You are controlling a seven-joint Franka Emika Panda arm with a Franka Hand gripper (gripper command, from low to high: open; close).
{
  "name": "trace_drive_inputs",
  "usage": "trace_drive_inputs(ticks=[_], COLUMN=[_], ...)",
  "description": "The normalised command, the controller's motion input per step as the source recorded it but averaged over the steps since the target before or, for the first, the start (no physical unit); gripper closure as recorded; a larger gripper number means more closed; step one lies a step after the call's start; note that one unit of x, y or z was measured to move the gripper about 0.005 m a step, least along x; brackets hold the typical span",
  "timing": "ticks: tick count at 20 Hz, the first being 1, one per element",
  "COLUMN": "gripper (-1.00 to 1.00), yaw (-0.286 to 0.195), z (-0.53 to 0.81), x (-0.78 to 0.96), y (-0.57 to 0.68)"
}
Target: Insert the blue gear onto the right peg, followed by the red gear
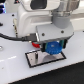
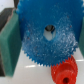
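So the gripper is clamped on the blue gear, holding it right over the grey plate with the black rim, on the white table. In the wrist view the blue gear fills most of the shot, and something dark shows through its central hole; can't tell if that's the peg. The red gear sits just beside its toothed edge, partly tucked under it.
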Motion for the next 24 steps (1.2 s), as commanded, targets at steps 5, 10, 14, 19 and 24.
trace_drive_inputs(ticks=[5, 10, 14, 19, 24], gripper=[1.0, 1.0, 1.0, 1.0, -1.0], yaw=[0.0, 0.0, 0.0, 0.0, 0.0], z=[0.17, -0.37, -0.07, -0.12, 0.1], x=[0.09, 0.0, 0.07, 0.1, 0.01], y=[-0.02, -0.01, -0.02, 0.02, 0.11])
